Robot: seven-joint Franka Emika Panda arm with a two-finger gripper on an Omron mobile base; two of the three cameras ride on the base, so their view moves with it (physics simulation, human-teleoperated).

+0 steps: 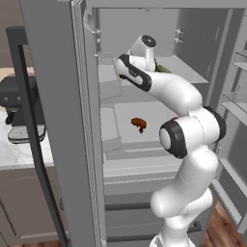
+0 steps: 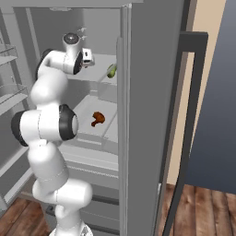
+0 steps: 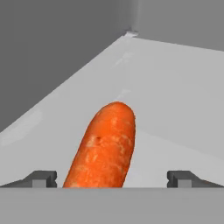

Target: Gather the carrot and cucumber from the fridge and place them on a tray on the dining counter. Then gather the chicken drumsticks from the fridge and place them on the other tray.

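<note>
Bare shelf (image 3: 175, 87) lies open around the carrot (image 3: 105, 144); fridge walls (image 3: 52, 48) hem the far corner.

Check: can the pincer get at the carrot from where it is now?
Probably yes. The carrot lies on the fridge shelf between the open pincer's fingertips, with nothing in between.

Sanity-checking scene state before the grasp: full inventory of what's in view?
carrot: 1, orange, lying on a fridge shelf between the open finger tips
cucumber: 1, green, upper fridge shelf
chicken drumstick: 1 visible, brown, middle fridge shelf
fridge: 1, grey, doors open
coffee machine: 1, dark, counter left of the fridge
counter: 1, pale marbled top
gripper: 1, dark tips, open, astride the carrot, not closed on it
</note>
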